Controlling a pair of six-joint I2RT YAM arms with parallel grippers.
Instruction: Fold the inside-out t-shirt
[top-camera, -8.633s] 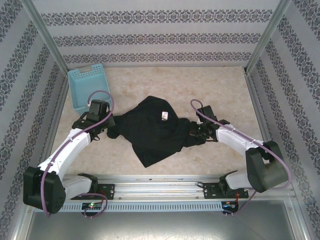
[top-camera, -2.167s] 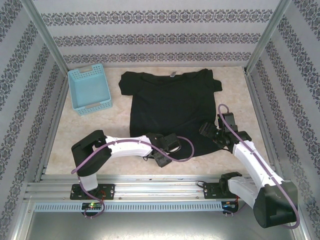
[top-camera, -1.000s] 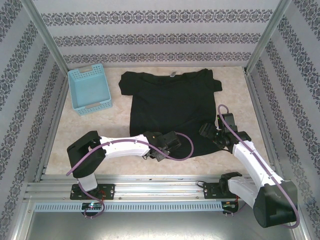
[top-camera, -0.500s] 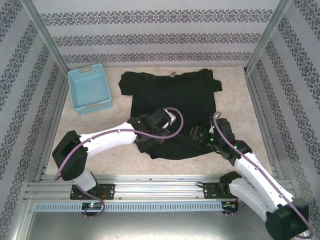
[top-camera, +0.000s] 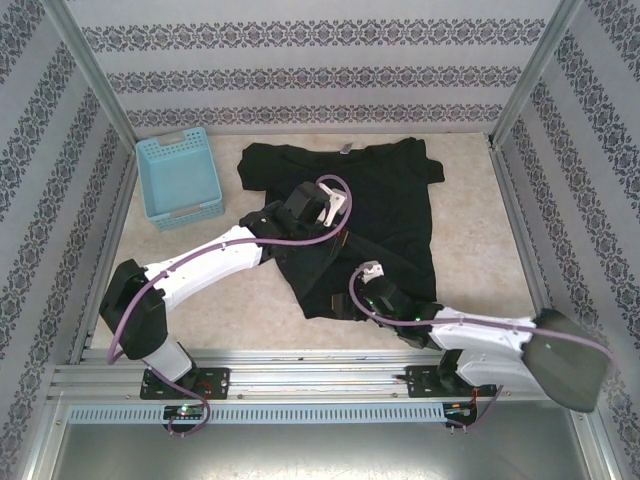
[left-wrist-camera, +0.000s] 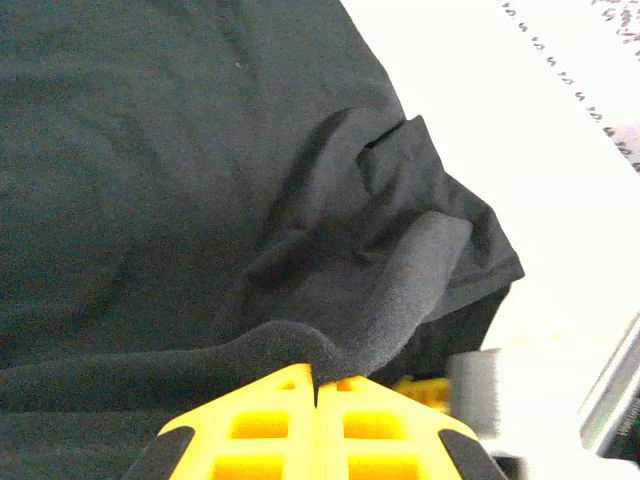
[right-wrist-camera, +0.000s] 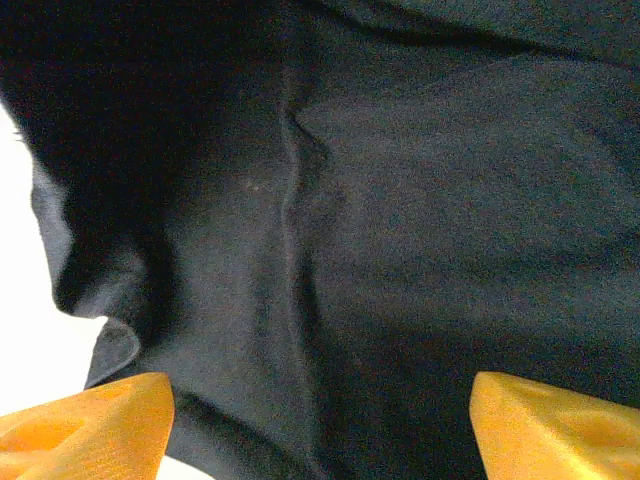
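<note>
Since half a second ago the left gripper (left-wrist-camera: 315, 385) has travelled farther from the near edge toward the collar, dragging the near-left part of the black t-shirt (top-camera: 390, 210) with it. The hem, which lay straight across the near side a second ago, now runs on a slant from the left side of the body down to a point near the middle of the near edge. Over the same half second the right arm has moved toward the near edge and swung leftward. Its forearm now lies along the near edge of the table (top-camera: 470, 240), and the right gripper (right-wrist-camera: 320, 425) sits at the shirt's near hem, left of where it was. In the left wrist view the two yellow fingers (left-wrist-camera: 250, 435) are pressed together with a thick roll of black cloth pinched at their tips, and looser folds bunch up just beyond. In the right wrist view the orange fingertips stand wide apart at the bottom corners, with dark fabric bearing a long seam or crease spread beyond and between them; whether any cloth touches them cannot be told. The shirt lies on the marbled table with its collar and both short sleeves at the far side, unchanged from before, and the small white neck tag (top-camera: 345, 149) sits at the far edge of the collar. The light blue basket (top-camera: 180, 180) stays at the far left, apart from the left sleeve.
</note>
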